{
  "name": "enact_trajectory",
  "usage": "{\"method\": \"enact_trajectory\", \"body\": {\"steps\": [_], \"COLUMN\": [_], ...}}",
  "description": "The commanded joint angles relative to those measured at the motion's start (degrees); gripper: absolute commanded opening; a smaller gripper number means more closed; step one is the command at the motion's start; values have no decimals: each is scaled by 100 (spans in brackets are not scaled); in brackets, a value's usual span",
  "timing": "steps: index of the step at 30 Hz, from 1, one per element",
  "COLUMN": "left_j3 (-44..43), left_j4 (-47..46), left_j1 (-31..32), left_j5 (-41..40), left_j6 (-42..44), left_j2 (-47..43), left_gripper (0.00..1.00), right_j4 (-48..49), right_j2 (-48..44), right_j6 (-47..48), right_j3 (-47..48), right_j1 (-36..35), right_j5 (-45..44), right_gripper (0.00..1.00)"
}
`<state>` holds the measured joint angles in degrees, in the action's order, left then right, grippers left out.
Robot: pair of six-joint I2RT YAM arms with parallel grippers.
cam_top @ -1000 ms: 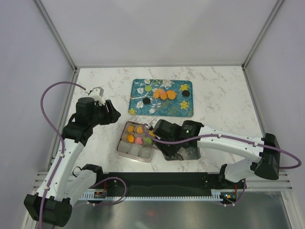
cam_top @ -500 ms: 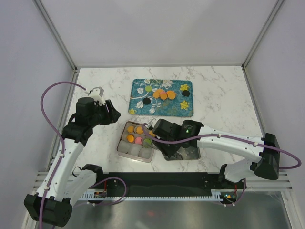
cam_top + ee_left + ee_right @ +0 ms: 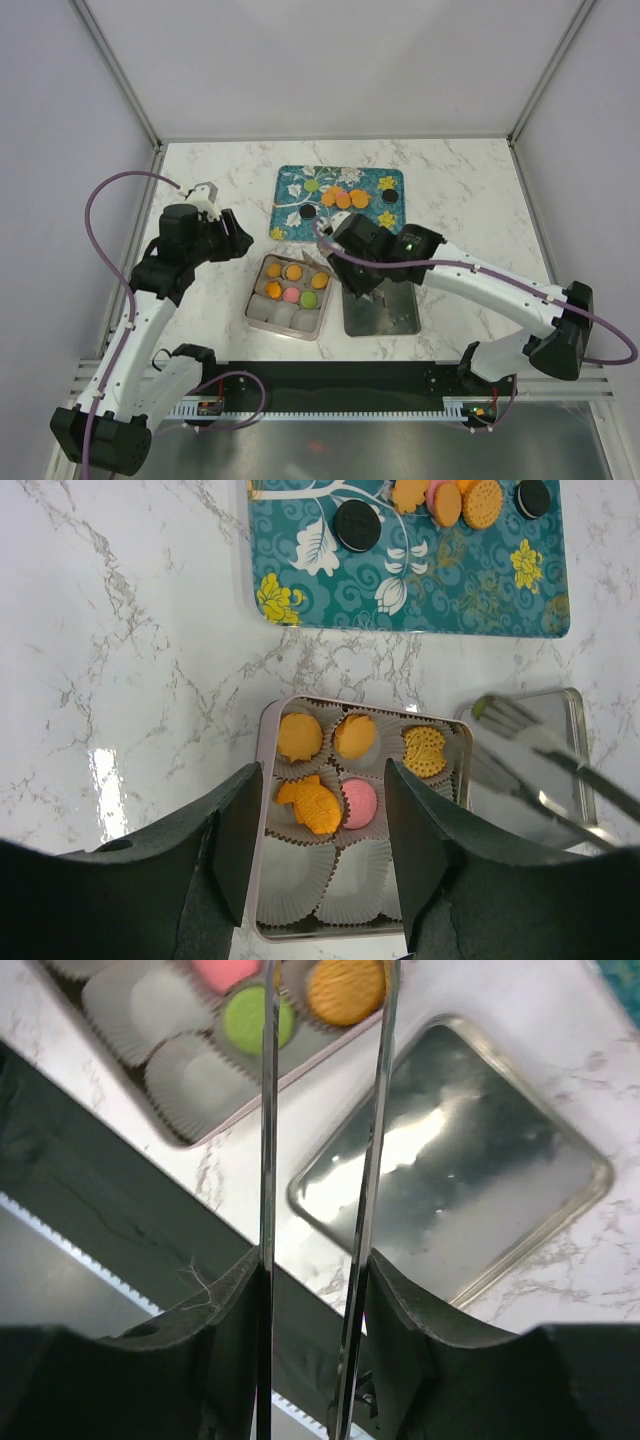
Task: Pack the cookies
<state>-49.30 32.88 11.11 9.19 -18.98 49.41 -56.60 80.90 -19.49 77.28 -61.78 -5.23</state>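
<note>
Several cookies lie on the teal tray (image 3: 375,232): orange ones (image 3: 343,199), two black (image 3: 309,212), one green (image 3: 311,185). The pink box (image 3: 253,300) of paper cups holds orange cookies (image 3: 300,737), a pink one (image 3: 358,802) and a green one (image 3: 258,1015); its front row of cups is empty. My right gripper (image 3: 343,258) (image 3: 315,1260) is shut on metal tongs (image 3: 375,1110), right of the box; the tong tips are out of its wrist view. My left gripper (image 3: 237,238) (image 3: 322,780) is open and empty, held behind and left of the box.
A silver lid (image 3: 380,312) lies on the marble table right of the box, near the front edge. The tongs (image 3: 530,742) hang over its left part in the left wrist view. Side walls stand left and right.
My right gripper with the tongs has risen and moved back, away from the box, uncovering the silver lid. The left arm has not moved.
</note>
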Motion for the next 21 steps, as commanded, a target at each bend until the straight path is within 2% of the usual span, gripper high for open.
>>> {"method": "enact_trajectory", "body": {"steps": [1, 6, 7, 13, 16, 21], "left_j3": [-1, -1, 8, 26, 34, 43], "left_j4": [-151, -168, -160, -230, -230, -239], "left_j1": [14, 22, 14, 92, 189, 304], "left_j5": [30, 171, 206, 373, 382, 382], "left_j6": [-9, -18, -18, -44, -44, -44], "left_j2": [-72, -36, -45, -54, -98, -168], "left_gripper": [60, 60, 60, 60, 60, 60], "right_j4": [157, 930, 1158, 2151, 2765, 3146], "right_j2": [-259, -338, -312, 355, 716, 1497], "right_j6": [348, 464, 402, 51, -142, -205], "right_j3": [209, -106, -151, -494, -696, -626], "right_j1": [1127, 2984, 3544, 5365, 5825, 6142], "right_j5": [-189, 443, 401, 269, 164, -355], "right_gripper": [49, 49, 49, 48, 47, 51]}}
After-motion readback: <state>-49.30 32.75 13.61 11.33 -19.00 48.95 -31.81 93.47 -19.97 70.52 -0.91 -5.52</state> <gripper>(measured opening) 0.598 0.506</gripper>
